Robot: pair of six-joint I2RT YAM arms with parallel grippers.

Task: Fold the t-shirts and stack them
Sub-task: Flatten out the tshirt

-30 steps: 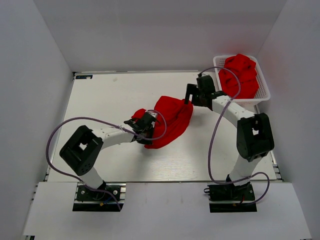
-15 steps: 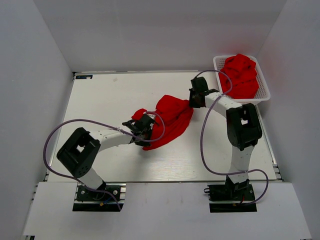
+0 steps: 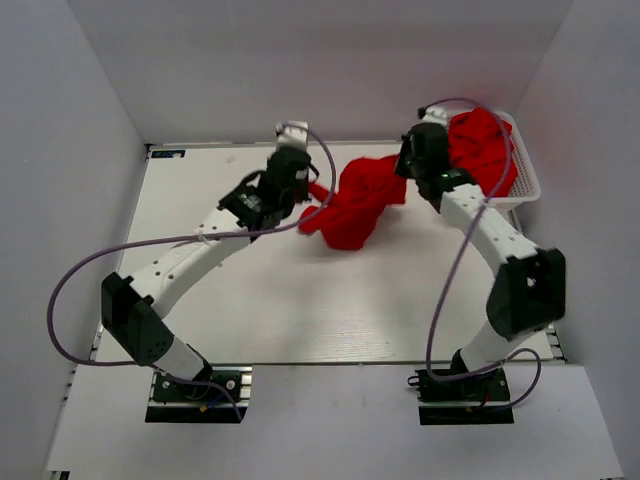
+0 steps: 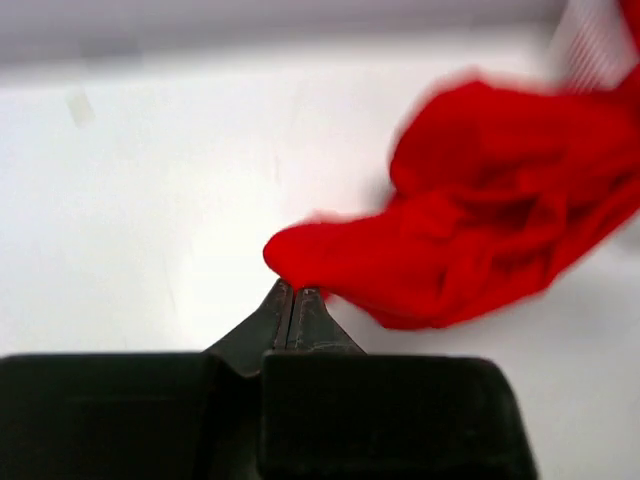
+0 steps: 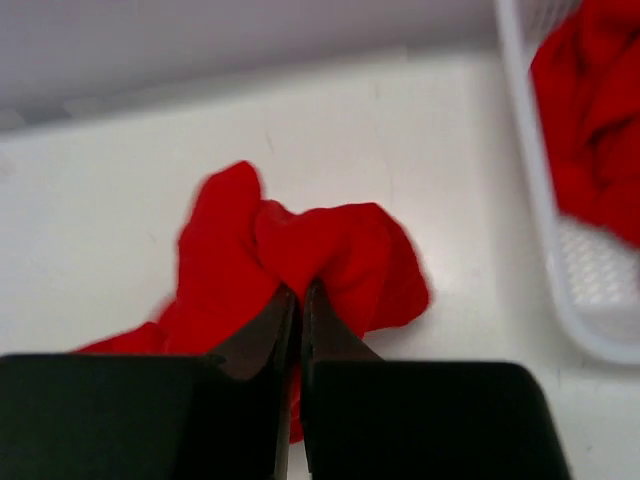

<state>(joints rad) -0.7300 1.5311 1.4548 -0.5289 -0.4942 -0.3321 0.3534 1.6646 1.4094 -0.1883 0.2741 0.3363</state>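
Observation:
A red t-shirt (image 3: 358, 203) hangs bunched between both arms above the far half of the table. My left gripper (image 3: 305, 193) is shut on its left end; in the left wrist view the fingertips (image 4: 292, 292) pinch a fold of the red t-shirt (image 4: 470, 230). My right gripper (image 3: 405, 172) is shut on the shirt's right end, and in the right wrist view the red t-shirt (image 5: 300, 250) bulges out above the closed tips (image 5: 298, 292). More red t-shirts (image 3: 485, 150) lie heaped in the white basket (image 3: 527, 185).
The white basket (image 5: 535, 200) stands at the table's far right corner, just beside my right arm. The white table (image 3: 250, 290) has walls on three sides. Purple cables loop from both arms over the near part of the table.
The right gripper has shut on the shirt's right end. Both arms have lifted the shirt off the table and carried it toward the far edge; the left arm has stretched far forward.

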